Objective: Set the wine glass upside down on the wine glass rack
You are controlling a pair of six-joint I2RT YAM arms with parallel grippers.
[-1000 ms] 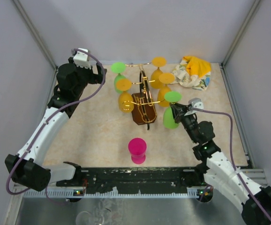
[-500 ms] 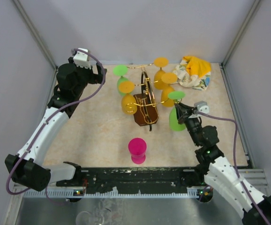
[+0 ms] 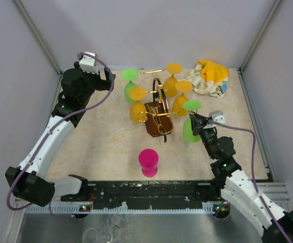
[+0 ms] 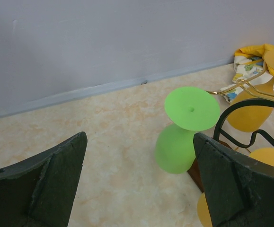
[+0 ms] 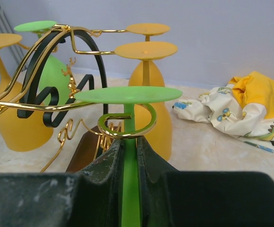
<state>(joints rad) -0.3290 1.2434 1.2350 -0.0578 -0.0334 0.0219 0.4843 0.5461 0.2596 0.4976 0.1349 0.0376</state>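
The gold wire wine glass rack (image 3: 157,104) stands mid-table on a dark brown base; it also shows in the right wrist view (image 5: 47,90). My right gripper (image 3: 201,123) is shut on the stem of an upside-down green wine glass (image 3: 189,129), whose stem (image 5: 129,161) sits inside a curled gold arm end with its foot (image 5: 128,93) just above the curl. Three orange glasses (image 3: 137,109) and another green glass (image 3: 130,85) hang upside down on the rack. My left gripper (image 4: 139,184) is open and empty, held high beside that far green glass (image 4: 177,146).
A pink cup (image 3: 148,162) stands upright near the front edge. A crumpled yellow and white cloth (image 3: 208,77) lies at the back right corner. Grey walls close in the table on three sides.
My right gripper has carried the green glass to the right and slightly nearer, and the rack has shifted and turned with it. The left arm has not moved.
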